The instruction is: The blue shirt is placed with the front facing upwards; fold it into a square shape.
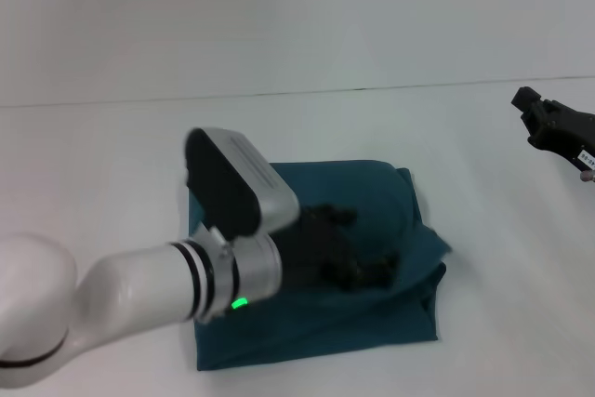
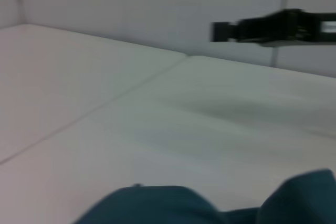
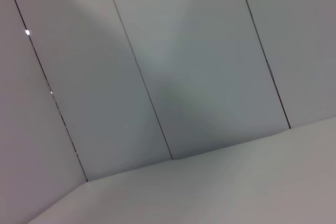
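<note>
The blue shirt lies folded into a rough rectangle on the white table, with a rumpled flap along its right side. My left gripper is down on the middle of the shirt, its dark body against the fabric. The left wrist view shows two humps of the blue shirt low in the picture. My right gripper hangs raised at the far right, well clear of the shirt, and also appears as a black bar in the left wrist view.
The white table spreads out on all sides of the shirt, with a seam line across the back. The right wrist view shows only pale wall panels and a strip of table.
</note>
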`<state>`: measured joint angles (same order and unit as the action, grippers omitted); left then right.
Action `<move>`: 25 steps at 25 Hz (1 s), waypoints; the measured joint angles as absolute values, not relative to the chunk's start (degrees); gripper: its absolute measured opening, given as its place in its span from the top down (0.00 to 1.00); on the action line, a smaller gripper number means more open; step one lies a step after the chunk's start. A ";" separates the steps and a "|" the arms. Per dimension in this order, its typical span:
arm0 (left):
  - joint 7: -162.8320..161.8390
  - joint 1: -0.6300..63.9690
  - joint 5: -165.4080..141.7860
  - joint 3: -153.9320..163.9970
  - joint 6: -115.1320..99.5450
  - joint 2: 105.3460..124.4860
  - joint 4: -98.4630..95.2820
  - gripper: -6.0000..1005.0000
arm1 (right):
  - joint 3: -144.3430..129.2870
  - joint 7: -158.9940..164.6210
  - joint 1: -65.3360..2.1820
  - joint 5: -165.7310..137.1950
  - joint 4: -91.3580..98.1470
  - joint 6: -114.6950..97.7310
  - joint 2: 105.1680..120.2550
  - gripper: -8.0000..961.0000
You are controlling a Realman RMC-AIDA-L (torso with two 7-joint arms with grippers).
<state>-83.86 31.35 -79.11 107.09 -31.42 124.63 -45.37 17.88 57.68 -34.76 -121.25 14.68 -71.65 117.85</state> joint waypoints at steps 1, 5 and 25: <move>-83.88 31.00 -79.10 107.93 -32.16 124.63 -45.98 0.19 | 17.87 57.68 -34.71 -121.25 14.68 -71.65 117.84 0.91; -84.16 29.58 -78.59 109.27 -36.26 124.62 -48.54 0.19 | 17.67 57.70 -34.60 -121.25 14.68 -71.42 117.85 0.91; -76.82 25.72 -71.90 102.07 -45.65 124.60 -52.69 0.23 | 17.96 57.75 -33.81 -120.59 14.68 -71.48 117.87 0.89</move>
